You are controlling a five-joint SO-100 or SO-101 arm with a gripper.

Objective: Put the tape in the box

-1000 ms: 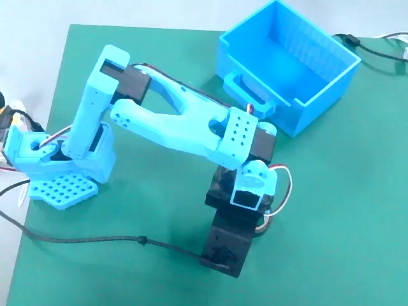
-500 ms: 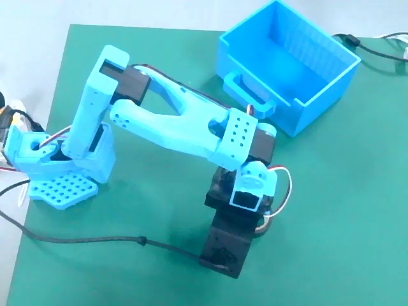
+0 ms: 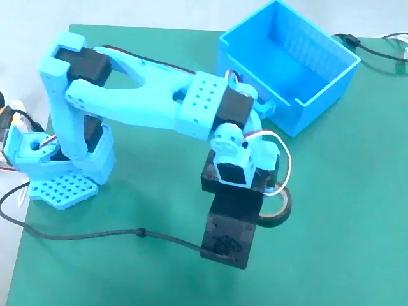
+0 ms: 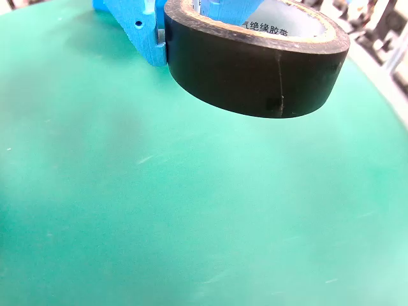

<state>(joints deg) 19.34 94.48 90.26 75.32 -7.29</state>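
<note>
In the fixed view the arm reaches out over the green mat on the table, and the tape shows as a black ring poking out to the right of the dark wrist block, just beside the end effector; the wrist hides the fingers here, so how firmly they bite cannot be read from this angle. The box stands apart at the top right, open and with nothing visible inside, its handle loop facing the arm. In the wrist view the tape fills the top of the picture, clearly off the mat, with one blue finger pressed against its outer wall and another seemingly inside the whitish core, so the end effector is clamped on the roll's wall. The hold looks narrow, on one side of the ring only. The risk I see is the roll pivoting or slipping out during the swing, or the hanging tape catching the near rim of the box if carried too low.
</note>
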